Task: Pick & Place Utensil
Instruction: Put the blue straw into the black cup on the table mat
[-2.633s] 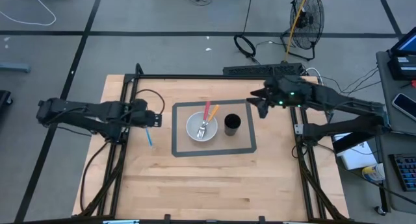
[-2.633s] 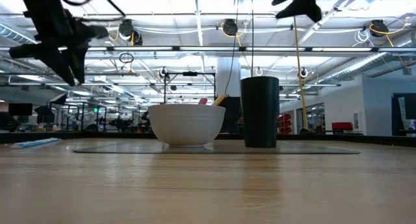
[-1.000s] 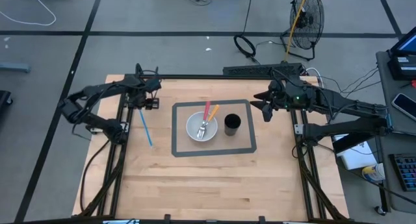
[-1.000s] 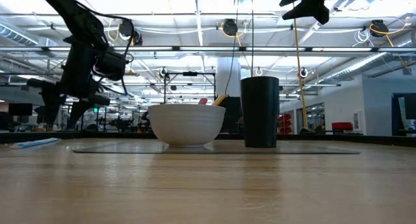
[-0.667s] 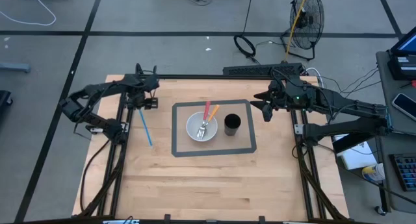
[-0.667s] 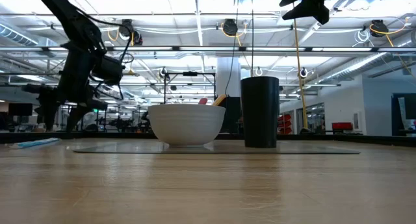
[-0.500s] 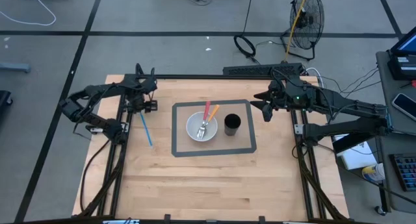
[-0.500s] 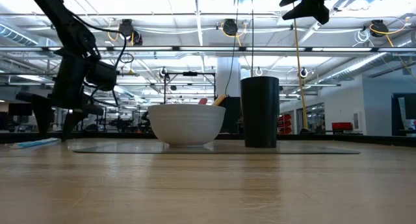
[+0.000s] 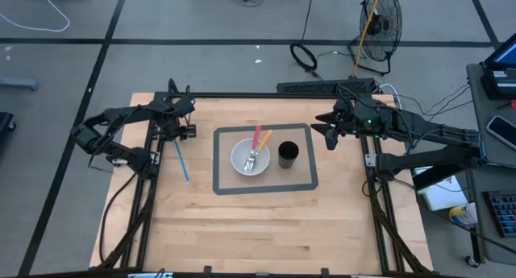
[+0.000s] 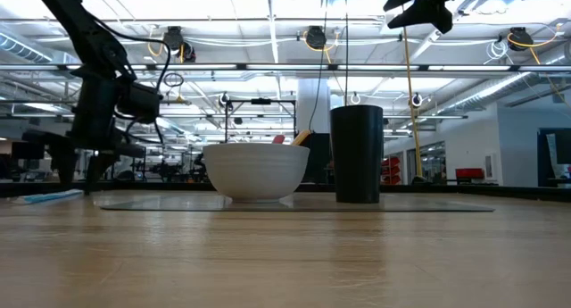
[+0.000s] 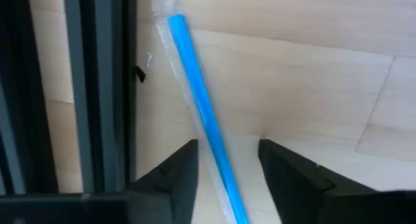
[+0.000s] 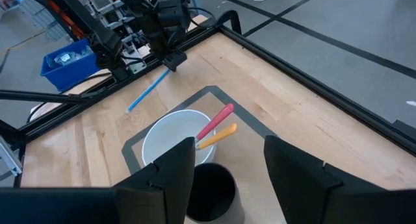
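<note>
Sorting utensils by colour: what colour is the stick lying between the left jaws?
Bright blue. The stick shows best in the left wrist view.

One camera hangs overhead, staring straight down at the whole surface (image 9: 242,230). Another sits at tabletop level, facing the room. Each wrist camera looks past its own fingers; all but the left's close-up share the white bowl (image 9: 250,158).

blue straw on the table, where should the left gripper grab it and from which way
Grip the blue straw near its far end, coming straight down from above, fingers either side of its width. It lies flat and thin on the wood beside the black rail, and the left gripper already straddles it with its jaws open.
</note>
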### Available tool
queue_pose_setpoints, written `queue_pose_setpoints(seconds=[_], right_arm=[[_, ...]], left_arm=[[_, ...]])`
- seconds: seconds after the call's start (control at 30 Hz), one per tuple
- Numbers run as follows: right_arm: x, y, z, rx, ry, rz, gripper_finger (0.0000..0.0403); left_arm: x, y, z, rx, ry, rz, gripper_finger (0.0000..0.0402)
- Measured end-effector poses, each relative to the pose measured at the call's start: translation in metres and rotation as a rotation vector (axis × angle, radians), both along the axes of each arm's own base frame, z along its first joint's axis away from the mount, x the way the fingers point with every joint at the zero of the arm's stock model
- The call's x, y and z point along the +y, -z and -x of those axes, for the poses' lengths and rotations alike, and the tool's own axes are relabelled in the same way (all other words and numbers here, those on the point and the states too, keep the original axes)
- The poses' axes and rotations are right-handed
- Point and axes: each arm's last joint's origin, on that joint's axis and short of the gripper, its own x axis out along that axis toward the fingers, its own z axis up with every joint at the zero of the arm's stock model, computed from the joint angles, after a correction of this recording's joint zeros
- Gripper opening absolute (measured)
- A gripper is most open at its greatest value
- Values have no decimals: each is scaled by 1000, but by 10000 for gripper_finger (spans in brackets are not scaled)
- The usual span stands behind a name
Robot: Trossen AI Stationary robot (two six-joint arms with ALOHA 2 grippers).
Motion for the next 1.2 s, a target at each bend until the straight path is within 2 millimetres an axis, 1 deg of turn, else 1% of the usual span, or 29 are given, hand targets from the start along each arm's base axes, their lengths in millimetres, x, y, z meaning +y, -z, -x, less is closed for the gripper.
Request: queue_pose_setpoints(seconds=[0.2,0.37,0.6,0.77,0.93,1.2], right_arm=[[0,0,0,-1,1,-3,183],[0,0,0,-1,1,-3,183],[0,0,0,1,-2,4,183],[0,0,0,1,-3,6,183],[0,-2,-1,-22,-3,10,183],[0,-2,-1,-28,1,-10,183]], left_arm=[[-1,0,-4,-3,-10,-22,104],[-2,1,-8,-9,3,-35,73],[-10,1,-19,-23,109,-43,47],[-17,1,-27,-34,215,-39,48],[-23,1,-35,-55,268,-36,48],[-32,1,-49,-115,350,-60,6]])
